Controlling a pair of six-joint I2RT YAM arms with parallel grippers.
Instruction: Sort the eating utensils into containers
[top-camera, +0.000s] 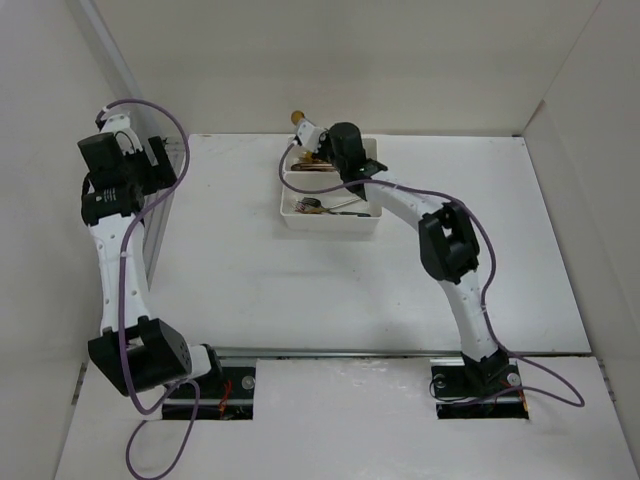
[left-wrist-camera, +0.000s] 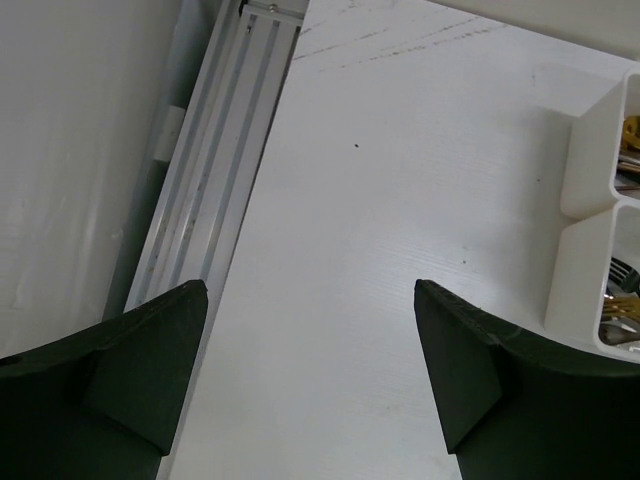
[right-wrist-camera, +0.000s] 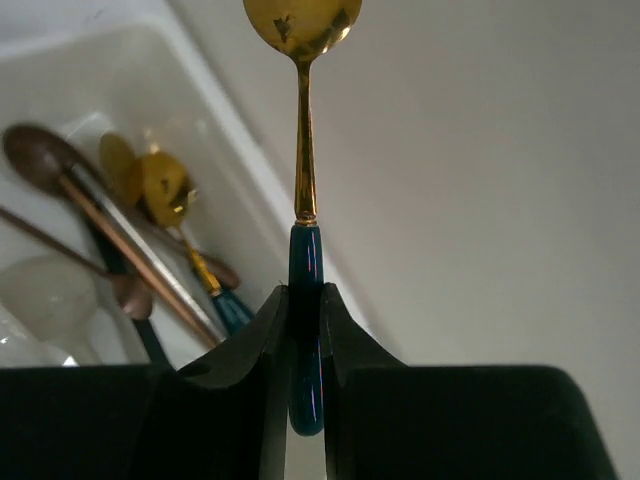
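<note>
Now | right hand (right-wrist-camera: 305, 300) outstretched, pinching gold spoon (right-wrist-camera: 304, 150) | left hand (left-wrist-camera: 310, 300) agape

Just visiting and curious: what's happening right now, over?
Left gripper open, empty, parked far left. Right gripper shut on gold spoon, beside spoon tray. No obstruction seen.

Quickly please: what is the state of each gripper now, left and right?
Left gripper: open, holding nothing.
Right gripper: closed on a gold spoon by its dark green handle.
</note>
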